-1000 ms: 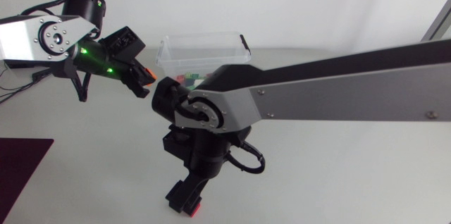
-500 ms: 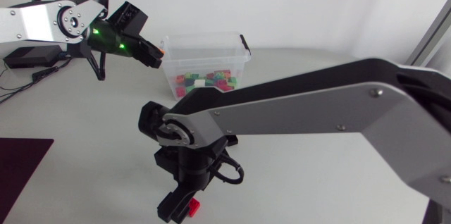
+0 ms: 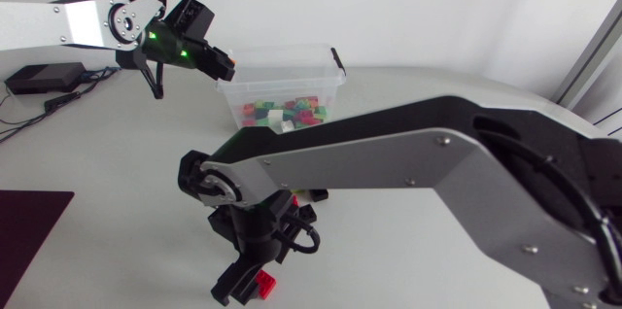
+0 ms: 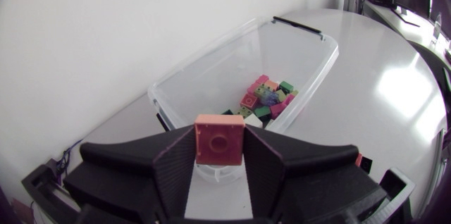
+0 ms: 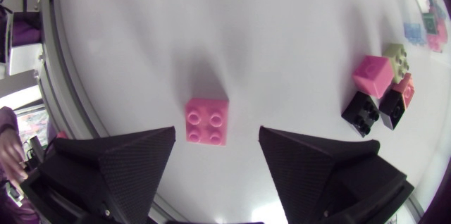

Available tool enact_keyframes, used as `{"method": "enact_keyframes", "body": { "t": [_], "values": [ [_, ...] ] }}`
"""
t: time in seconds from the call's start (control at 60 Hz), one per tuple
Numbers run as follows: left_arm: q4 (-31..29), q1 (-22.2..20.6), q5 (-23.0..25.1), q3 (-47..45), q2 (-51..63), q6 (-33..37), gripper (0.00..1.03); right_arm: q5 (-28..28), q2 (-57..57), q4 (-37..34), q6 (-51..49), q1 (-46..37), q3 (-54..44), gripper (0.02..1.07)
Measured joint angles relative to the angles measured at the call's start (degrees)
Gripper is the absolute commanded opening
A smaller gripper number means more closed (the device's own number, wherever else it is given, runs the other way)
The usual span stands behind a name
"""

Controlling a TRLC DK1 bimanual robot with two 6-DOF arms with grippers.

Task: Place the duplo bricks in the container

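The clear plastic container [image 3: 243, 85] stands at the back middle of the table with several coloured bricks [image 3: 282, 112] inside. My left gripper [image 3: 224, 62] hovers at its left rim, shut on a salmon-red brick [image 4: 219, 136], and the container [image 4: 211, 76] lies just ahead of it. My right gripper [image 3: 248, 285] is down at the table's front edge. It stands open over a pink brick [image 5: 206, 120] that lies on the table between its fingers, with neither finger touching it.
Beyond the right gripper lie a pink brick [image 5: 372, 76], an olive one [image 5: 394, 56] and two black ones [image 5: 361, 111]. A dark mat [image 3: 29, 231] covers the front left corner. A black box [image 3: 44, 78] with cables sits at the back left.
My left arm carried its brick up and right, to the container's rim. My right arm settled lower over the pink brick, its fingers drawing somewhat closer together.
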Motion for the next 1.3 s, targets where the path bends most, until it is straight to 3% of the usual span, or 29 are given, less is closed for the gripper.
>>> {"method": "enact_keyframes", "body": {
  "t": [0.233,0.433,0.6,0.8,0.917,0.983,1.0,1.017,1.05,1.083,1.3],
  "values": [
    [0.0,-0.1,0.0,2.3,1.9,-0.7,0.03,-0.2,2.1,-2.0,0.0,0.2,1.2,0.78],
    [0.0,-0.2,0.0,4.3,3.4,-1.7,0.03,-0.3,4.0,-3.1,0.0,1.0,3.2,0.63],
    [1.0,-0.4,0.0,5.2,4.2,-2.9,0.03,-0.9,5.2,-3.3,0.0,1.2,4.2,0.41],
    [1.9,-0.9,0.0,6.6,6.1,-4.1,0.05,-0.8,5.1,-3.3,0.0,1.6,4.1,0.38],
    [2.1,-1.7,0.0,7.8,7.8,-4.8,0.24,-0.2,4.3,-3.3,0.0,1.5,3.5,0.38],
    [3.0,-2.2,-0.1,7.8,8.3,-5.7,0.56,-0.1,3.3,-3.3,0.0,1.2,2.5,0.38],
    [3.3,-2.3,-0.2,7.8,8.4,-6.0,0.60,0.0,2.9,-3.3,0.0,1.0,2.1,0.38],
    [3.5,-2.4,-0.2,7.9,8.5,-6.2,0.73,0.0,2.6,-3.3,0.0,1.0,1.9,0.38],
    [3.8,-2.5,-0.3,8.1,8.7,-6.9,0.89,0.0,1.8,-3.3,0.0,0.6,1.4,0.38],
    [4.3,-2.7,-0.5,8.2,8.8,-7.3,0.97,0.0,0.9,-3.3,0.0,0.2,0.9,0.38],
    [10.1,-2.8,-3.1,7.7,8.5,-9.7,0.98,0.7,-7.9,-4.2,0.0,-5.5,0.1,0.38]
  ]
}}
